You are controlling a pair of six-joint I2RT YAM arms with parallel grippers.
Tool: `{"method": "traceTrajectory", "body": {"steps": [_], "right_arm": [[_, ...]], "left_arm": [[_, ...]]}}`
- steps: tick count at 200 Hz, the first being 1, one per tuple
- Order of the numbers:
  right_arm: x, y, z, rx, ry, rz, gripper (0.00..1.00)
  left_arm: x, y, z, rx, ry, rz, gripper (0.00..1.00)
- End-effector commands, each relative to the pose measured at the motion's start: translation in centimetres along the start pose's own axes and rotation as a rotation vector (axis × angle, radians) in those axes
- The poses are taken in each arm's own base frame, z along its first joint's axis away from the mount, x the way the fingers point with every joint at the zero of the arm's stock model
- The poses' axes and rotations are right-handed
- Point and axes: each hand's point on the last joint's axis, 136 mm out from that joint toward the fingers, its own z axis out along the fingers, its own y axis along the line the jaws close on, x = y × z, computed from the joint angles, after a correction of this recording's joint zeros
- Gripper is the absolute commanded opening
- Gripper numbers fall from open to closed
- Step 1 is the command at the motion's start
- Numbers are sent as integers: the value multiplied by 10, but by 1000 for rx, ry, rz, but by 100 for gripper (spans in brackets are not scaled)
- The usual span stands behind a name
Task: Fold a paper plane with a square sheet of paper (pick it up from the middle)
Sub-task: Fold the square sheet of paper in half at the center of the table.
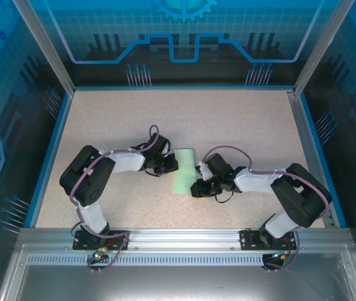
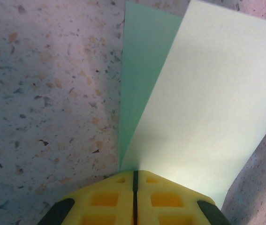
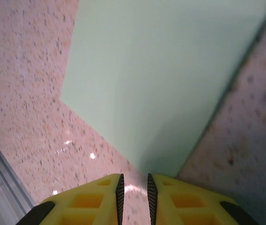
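Left fingers (image 2: 136, 176): yellow, ribbed, fully closed, the seam just a dark line, pinching one edge of the sheet (image 2: 208, 93). The pinched layer rises off the worktop (image 2: 43, 93) as a flat pale flap fanning out from my tips. A darker mint lower layer (image 2: 144, 61) lies flat beneath it. My read: the sheet is doubled over and I hold the top layer up by its edge so it can be swung and laid down for a crease. The paper is thin, so a grip on it looks like a full close.

Right fingers (image 3: 134, 183): narrow gap with bare worktop visible through it, nothing between them. The sheet's near corner ends just beside one tip; can't tell if they touch. My guess is I move low at that end to work along the paper's edge while the left holds it still.

Sheet (image 1: 184, 170): matte and plain, no print, with crisp straight edges and sharp corners. It bows slightly where lifted, with no wrinkles I can see. From the top camera it's a narrow strip mid-worktop between both sets of fingers, left at its upper-left edge and right at its lower-right end. No dart shape yet, so I judge this an early fold.

Worktop: hard, speckled beige-pink, slightly glossy, with glare spots on the right wrist view. Beyond it, blue printed panels (image 1: 178, 37) wall the cell.
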Motion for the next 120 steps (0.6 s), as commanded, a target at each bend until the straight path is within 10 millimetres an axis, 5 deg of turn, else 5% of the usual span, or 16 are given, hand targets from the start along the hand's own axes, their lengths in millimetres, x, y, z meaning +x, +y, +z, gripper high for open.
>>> {"method": "traceTrajectory", "body": {"steps": [1, 24, 54, 86, 120], "right_arm": [[-10, 12, -21, -6, -41, -21, 23], [-60, 23, -41, 6, -217, -54, 24], [-95, 23, -25, 52, -228, -73, 21], [-111, 9, 1, 57, -209, -20, 18], [-120, -14, 6, 64, -230, 43, 17]], "left_arm": [[20, 51, 6, -197, 46, -39, 10], [21, 51, 6, -198, 49, -35, 10], [23, 52, 6, -199, 60, -34, 10], [24, 52, 6, -204, 64, -32, 10], [26, 55, 6, -209, 71, -31, 10]]}}
